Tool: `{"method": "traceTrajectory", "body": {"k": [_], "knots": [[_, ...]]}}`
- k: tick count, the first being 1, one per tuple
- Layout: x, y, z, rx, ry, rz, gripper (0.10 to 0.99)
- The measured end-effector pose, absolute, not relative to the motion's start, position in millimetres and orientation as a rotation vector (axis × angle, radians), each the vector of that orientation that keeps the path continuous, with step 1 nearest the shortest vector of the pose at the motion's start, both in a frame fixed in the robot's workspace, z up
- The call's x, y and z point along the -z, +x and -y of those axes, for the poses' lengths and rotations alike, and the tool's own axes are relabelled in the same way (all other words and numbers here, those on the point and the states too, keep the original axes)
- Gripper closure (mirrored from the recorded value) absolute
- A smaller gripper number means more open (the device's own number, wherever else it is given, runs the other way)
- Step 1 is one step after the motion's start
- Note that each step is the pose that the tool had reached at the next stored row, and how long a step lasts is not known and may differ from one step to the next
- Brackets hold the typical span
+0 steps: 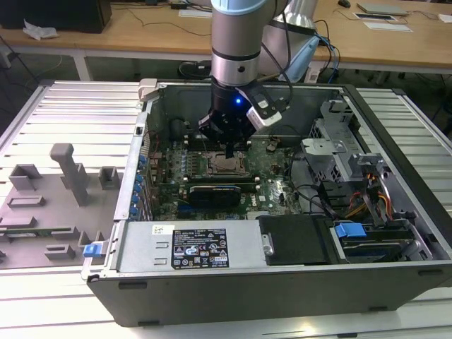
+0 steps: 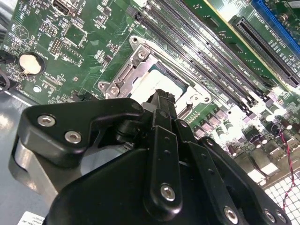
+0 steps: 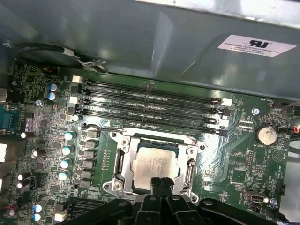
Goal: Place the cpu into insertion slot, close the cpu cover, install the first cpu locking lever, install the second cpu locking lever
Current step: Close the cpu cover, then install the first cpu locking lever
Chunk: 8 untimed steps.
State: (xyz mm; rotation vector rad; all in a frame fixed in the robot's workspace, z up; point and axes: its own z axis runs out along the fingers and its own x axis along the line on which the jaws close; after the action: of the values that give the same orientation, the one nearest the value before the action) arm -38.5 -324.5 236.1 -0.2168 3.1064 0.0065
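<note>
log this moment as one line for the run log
cpu: flat in cover's cut-out | cpu cover: down around cpu | gripper: shut, tips at cpu's edge

Even, bright room light; white glare along the memory slots [image 2: 201,51]; deep shadow inside the case [image 1: 212,296].

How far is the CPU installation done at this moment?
Done: the cpu lies flat in the insertion slot, and the cpu cover appears to be lowered around it. In hand: the gripper, shut and holding nothing, is at the cover's edge in the first wrist view. Left: the two locking levers; I cannot tell whether either is latched.
</note>
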Motion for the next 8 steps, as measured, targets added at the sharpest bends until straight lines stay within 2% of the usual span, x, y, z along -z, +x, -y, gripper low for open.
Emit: {"method": "traceTrajectory", "body": {"k": [8], "knots": [[-236.4,-38.6,324.5,-0.006,-0.217,-3.106,0.98]]}}
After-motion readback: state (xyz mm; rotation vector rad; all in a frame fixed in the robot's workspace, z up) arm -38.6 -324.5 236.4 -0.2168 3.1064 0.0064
